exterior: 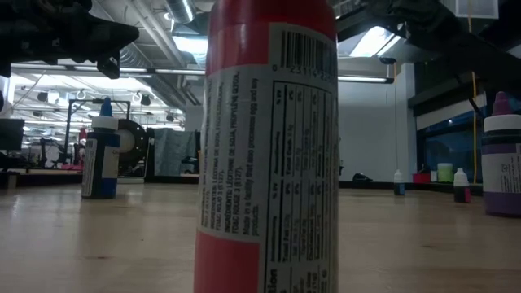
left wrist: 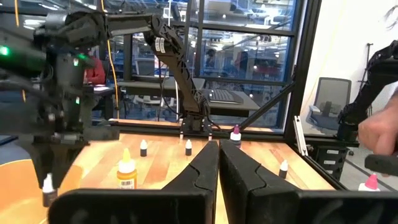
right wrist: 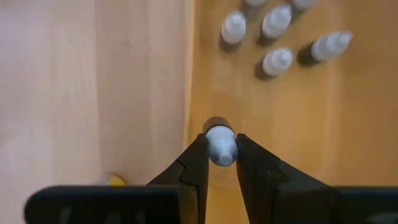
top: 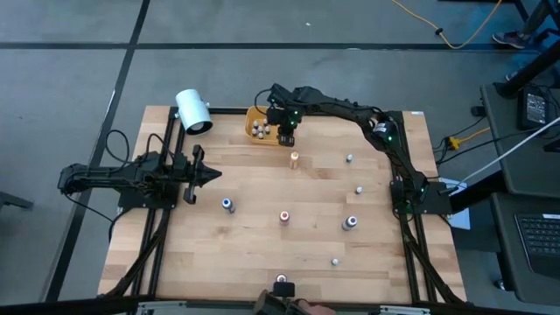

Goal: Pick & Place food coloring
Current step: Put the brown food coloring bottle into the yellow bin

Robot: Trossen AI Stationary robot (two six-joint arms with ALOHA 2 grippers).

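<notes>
The left end effector [top: 213,176] waits at the left side of the surface [top: 262,254] with its fingers pressed together, holding nothing, and most of the bottles still scattered across the wood lie well off to its right. At the far edge the right end effector [right wrist: 220,151] is clamped on one white-capped food coloring bottle [right wrist: 220,144], upright between its fingers. It hangs just inside the near rim of the yellow-orange bin [right wrist: 298,124], where several more bottles [right wrist: 278,61] already stand; as I judge it, the release is straight down.
</notes>
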